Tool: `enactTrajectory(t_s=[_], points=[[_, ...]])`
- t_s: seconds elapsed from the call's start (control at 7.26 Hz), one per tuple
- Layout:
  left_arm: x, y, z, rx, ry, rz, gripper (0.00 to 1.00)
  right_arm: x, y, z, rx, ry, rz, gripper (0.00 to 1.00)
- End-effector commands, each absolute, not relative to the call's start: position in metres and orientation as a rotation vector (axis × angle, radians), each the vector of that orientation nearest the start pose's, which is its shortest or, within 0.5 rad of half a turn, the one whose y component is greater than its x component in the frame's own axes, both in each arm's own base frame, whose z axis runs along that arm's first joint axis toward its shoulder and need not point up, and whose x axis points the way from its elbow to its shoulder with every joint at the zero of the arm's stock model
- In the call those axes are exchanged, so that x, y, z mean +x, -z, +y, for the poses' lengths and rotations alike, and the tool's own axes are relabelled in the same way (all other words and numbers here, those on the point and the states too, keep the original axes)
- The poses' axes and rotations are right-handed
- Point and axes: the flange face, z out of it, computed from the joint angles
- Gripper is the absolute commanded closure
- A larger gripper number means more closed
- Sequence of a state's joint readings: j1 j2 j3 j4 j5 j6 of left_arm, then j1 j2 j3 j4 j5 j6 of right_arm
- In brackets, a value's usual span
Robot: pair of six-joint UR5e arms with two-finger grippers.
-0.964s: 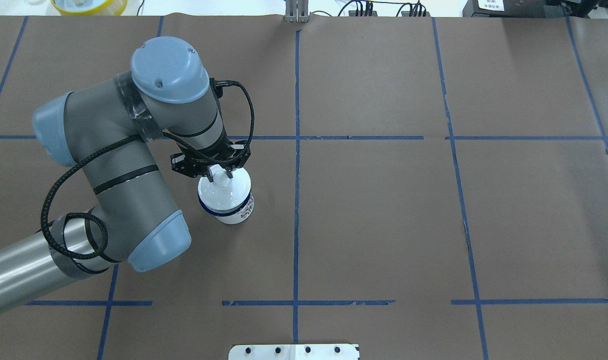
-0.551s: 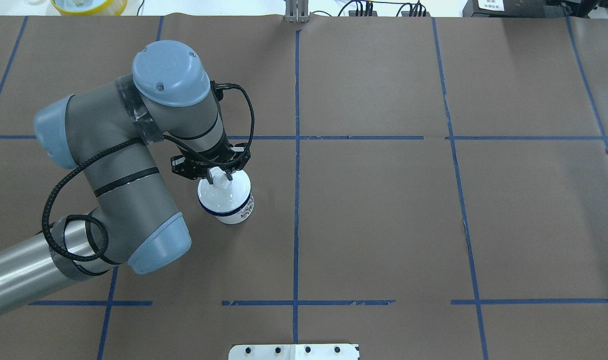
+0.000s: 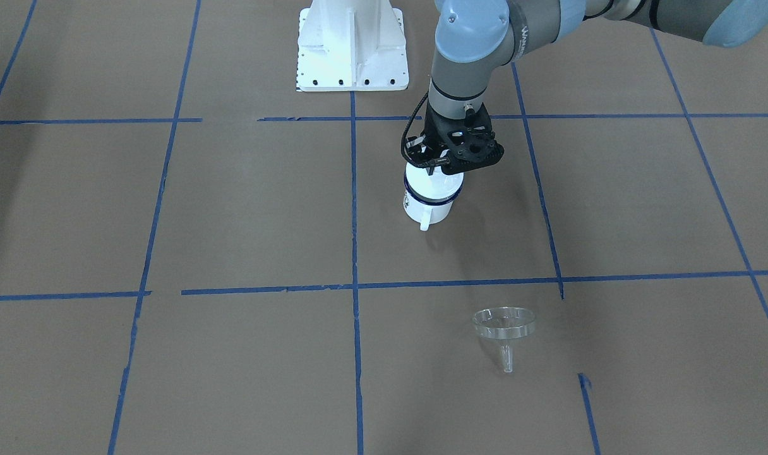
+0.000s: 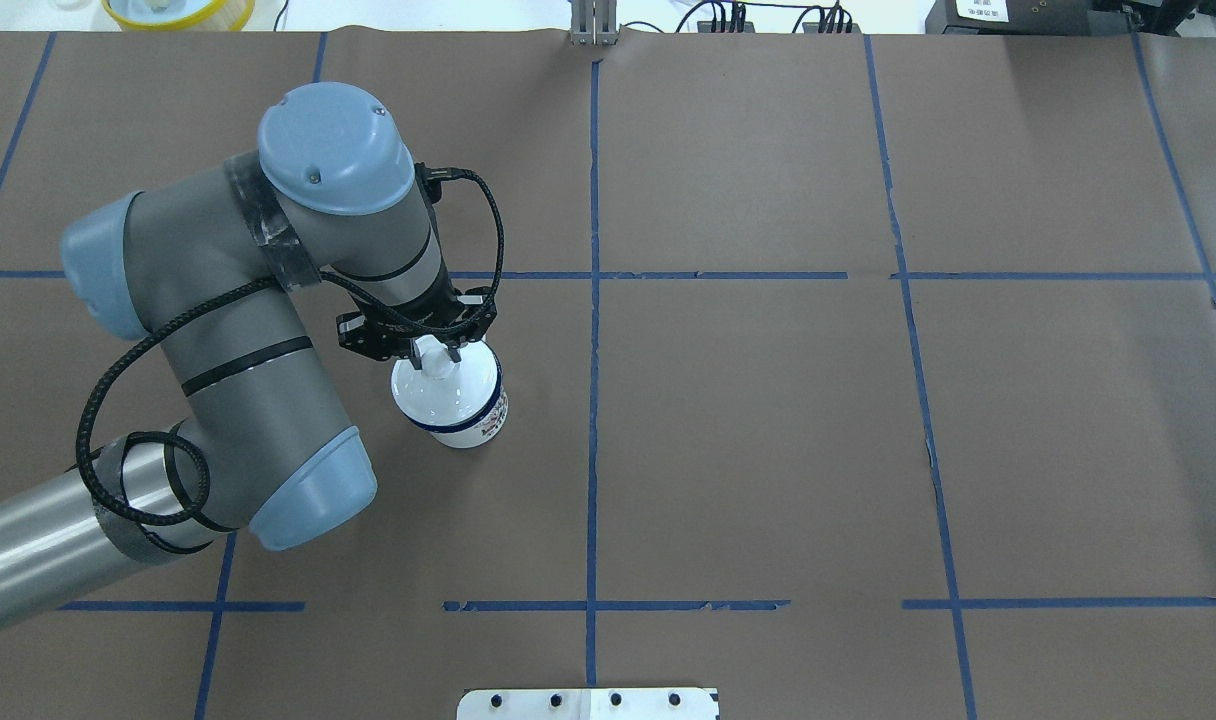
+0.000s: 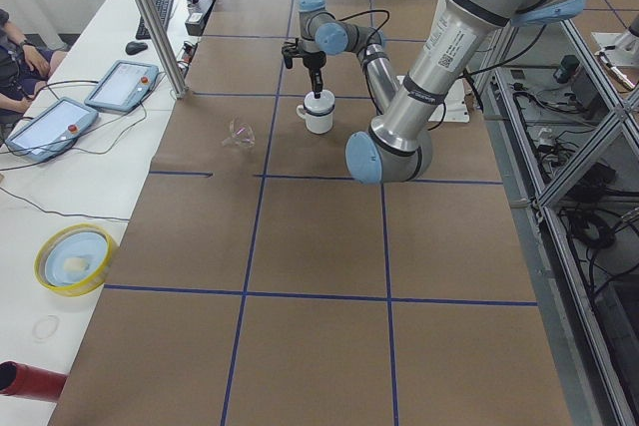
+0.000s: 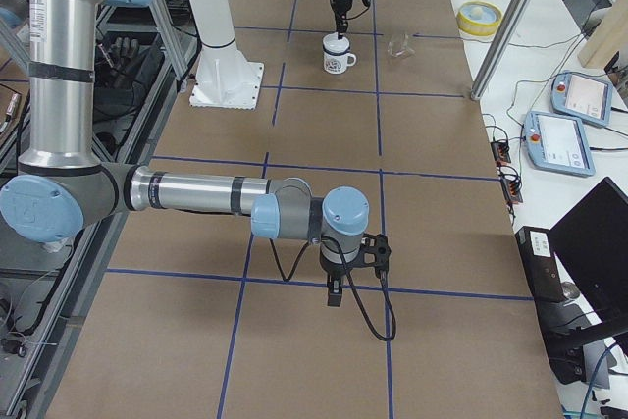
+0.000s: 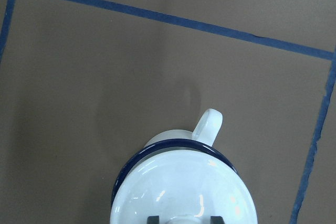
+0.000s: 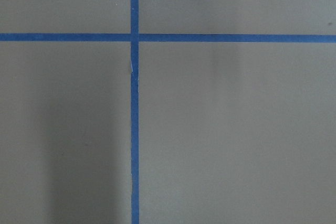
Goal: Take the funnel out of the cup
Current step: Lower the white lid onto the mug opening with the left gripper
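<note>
The funnel (image 3: 504, 330) lies lower right of centre, well apart from the cup (image 3: 429, 205), light and slick, so I'd pinch its rim; the left gripper (image 4: 436, 352) clamps the lid (image 4: 448, 388) by its knob, and I can't tell the right gripper jaws' state.

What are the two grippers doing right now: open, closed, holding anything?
Left gripper: closed on the knob of the white lid sitting on the cup.
Right gripper: cannot be told; it shows only in a side view.

- One cup (image 3: 429, 205).
- One white domed lid (image 4: 440, 388).
- One clear funnel (image 3: 504, 323).
- Two robot arms: left arm (image 4: 258, 400), right arm (image 6: 186, 191).
- One yellow-rimmed dish (image 5: 72, 259).
</note>
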State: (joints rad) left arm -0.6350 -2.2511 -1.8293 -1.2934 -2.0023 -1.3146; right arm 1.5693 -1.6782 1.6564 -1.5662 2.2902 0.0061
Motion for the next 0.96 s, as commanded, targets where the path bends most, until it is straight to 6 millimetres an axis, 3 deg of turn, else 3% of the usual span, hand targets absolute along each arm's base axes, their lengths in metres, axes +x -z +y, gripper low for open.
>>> enactTrajectory(t_s=[0.0,0.83], points=[[0.4548,-0.1873,-0.4491,-0.094,0.217,0.767,1.00,0.0670,-0.6701,-0.4451,-0.019,-0.010,-0.719,0.00],[0.4581,-0.1863,-0.4499,-0.093,0.212,0.777,1.00,0.0670,-0.6701,-0.4451,-0.019,-0.010,-0.719,0.00]])
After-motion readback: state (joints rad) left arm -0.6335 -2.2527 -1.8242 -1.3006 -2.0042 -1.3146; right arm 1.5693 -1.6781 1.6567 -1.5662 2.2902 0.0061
